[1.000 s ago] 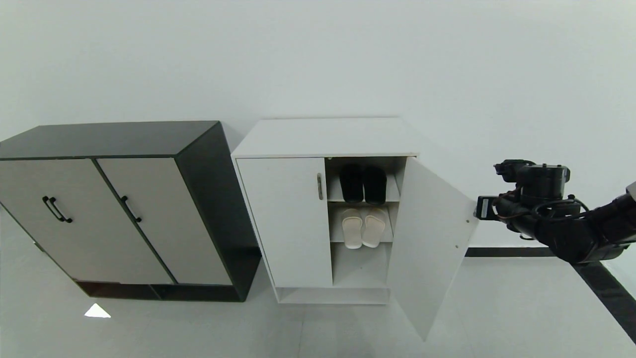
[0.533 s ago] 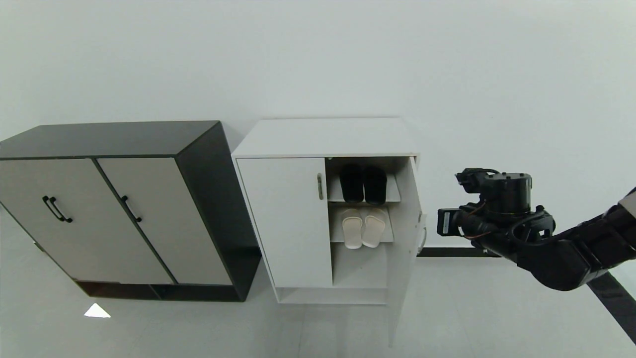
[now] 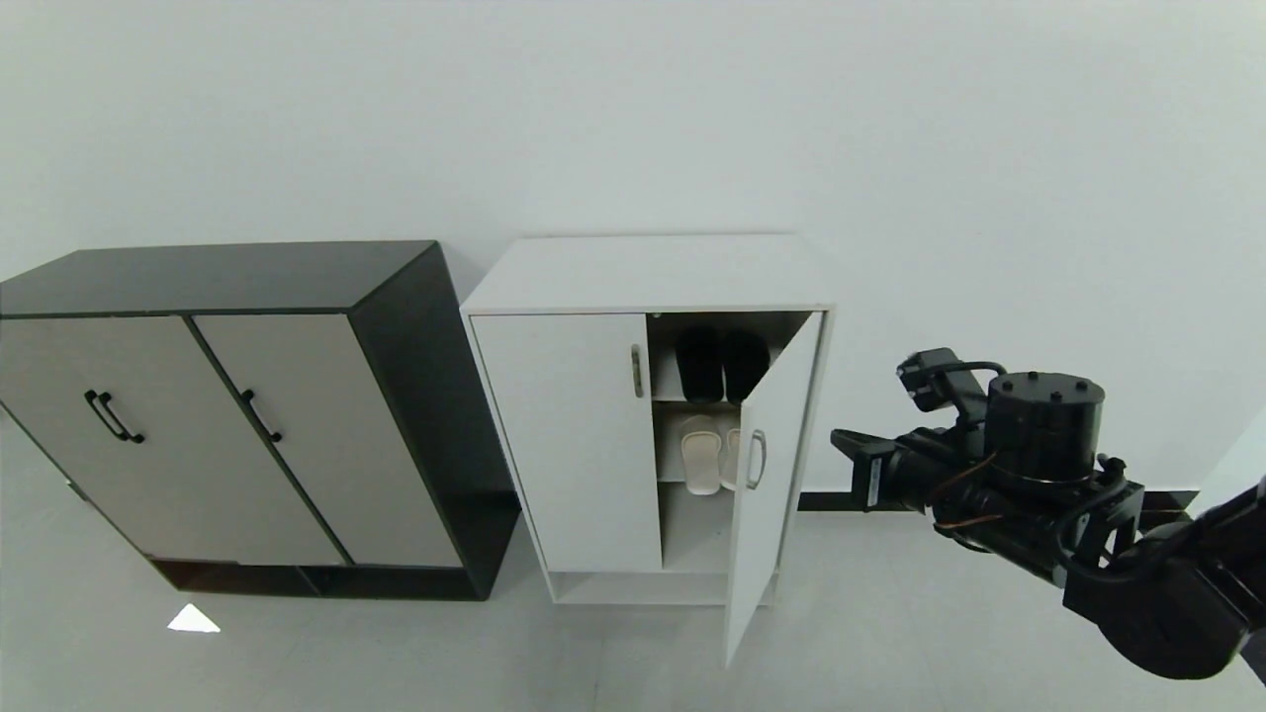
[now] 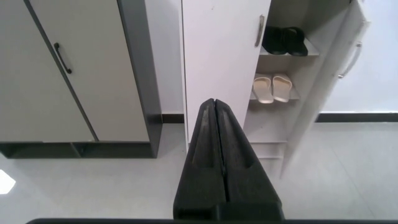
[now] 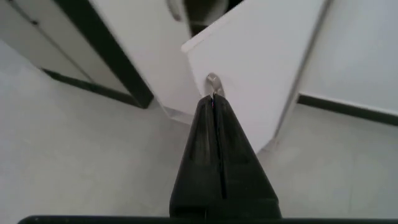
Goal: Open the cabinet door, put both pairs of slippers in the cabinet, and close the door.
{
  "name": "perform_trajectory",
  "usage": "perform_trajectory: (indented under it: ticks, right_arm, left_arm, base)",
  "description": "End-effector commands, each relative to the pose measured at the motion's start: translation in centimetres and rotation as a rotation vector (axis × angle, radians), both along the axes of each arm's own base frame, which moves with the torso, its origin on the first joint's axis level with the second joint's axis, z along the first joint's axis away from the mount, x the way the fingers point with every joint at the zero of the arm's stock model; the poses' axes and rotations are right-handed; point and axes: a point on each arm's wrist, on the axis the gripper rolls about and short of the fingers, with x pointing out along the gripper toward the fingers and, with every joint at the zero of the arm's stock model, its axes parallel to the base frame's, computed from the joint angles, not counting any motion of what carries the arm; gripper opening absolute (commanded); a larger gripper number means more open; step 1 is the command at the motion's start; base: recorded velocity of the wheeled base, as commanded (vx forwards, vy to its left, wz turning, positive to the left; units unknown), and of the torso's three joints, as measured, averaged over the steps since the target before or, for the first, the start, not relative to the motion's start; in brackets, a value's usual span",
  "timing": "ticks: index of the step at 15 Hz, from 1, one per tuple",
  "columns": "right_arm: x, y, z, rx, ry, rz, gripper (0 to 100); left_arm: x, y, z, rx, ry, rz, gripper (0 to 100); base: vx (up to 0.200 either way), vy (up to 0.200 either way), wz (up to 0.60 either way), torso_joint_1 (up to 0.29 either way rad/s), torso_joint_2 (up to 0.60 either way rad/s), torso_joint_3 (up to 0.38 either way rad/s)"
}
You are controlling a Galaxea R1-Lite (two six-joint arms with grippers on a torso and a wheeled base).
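Over on the left the dark cabinet (image 3: pixel 218 396) stands shut and out of play. The left claw (image 4: pixel 214 124) hangs well back from the furniture, fingers pressed together on nothing, pointing at the white cabinet (image 3: pixel 643 272).

Inside it both pairs are already home: the black slippers (image 3: pixel 722 364) on the top shelf, the white slippers (image 3: pixel 704 453) on the shelf below. So we judge this the last step, closing the door.

And the right door (image 3: pixel 767 494) is on its way! A second ago it stood flung wide, and half a second ago it was edge-on to us. Now it covers roughly half the opening and hides part of the white pair. The right arm has followed it in, leftward.

The right claw (image 5: pixel 214 106) has its fingers together and holds nothing. It sits just off the door's outer face, near the handle (image 3: pixel 758 460). We cannot tell whether it touches.

Next, we reckon, comes a steady push leftward on that face until the door sits flush beside the left door (image 3: pixel 574 435).
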Motion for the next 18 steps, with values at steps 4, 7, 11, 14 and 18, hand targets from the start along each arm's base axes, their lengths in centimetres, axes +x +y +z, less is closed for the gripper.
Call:
perform_trajectory:
  ticks: [4, 7, 11, 14, 18]
  right_arm:
    - [-1.0, 0.6, -2.0, -0.039, 0.030, 0.041, 0]
    - [-1.4, 1.2, -2.6, -0.048, 0.048, 0.064, 0]
    - [-1.9, 2.4, -3.2, -0.060, 0.062, 0.101, 0]
    - [-1.7, 2.6, -4.2, -0.074, 0.087, 0.104, 0]
    - [-1.6, 3.1, -4.4, -0.068, 0.091, 0.136, 0]
  left_arm:
    - [0.0, 0.0, 0.0, 0.000, 0.001, 0.001, 0]
    - [0.0, 0.0, 0.0, 0.000, 0.000, 0.000, 0]
    - [0.0, 0.0, 0.0, 0.000, 0.000, 0.001, 0]
    - [0.0, 0.0, 0.0, -0.002, 0.001, 0.001, 0]
    - [0.0, 0.0, 0.0, 0.000, 0.001, 0.000, 0]
  base:
    - [0.200, 0.000, 0.00, 0.000, 0.00, 0.004]
    - [0.200, 0.000, 0.00, 0.006, 0.00, 0.004]
    - [0.200, 0.000, 0.00, 0.002, 0.00, 0.001]
    - [0.133, 0.000, 0.00, 0.002, 0.00, -0.002]
    - [0.000, 0.000, 0.00, 0.000, 0.00, 0.000]
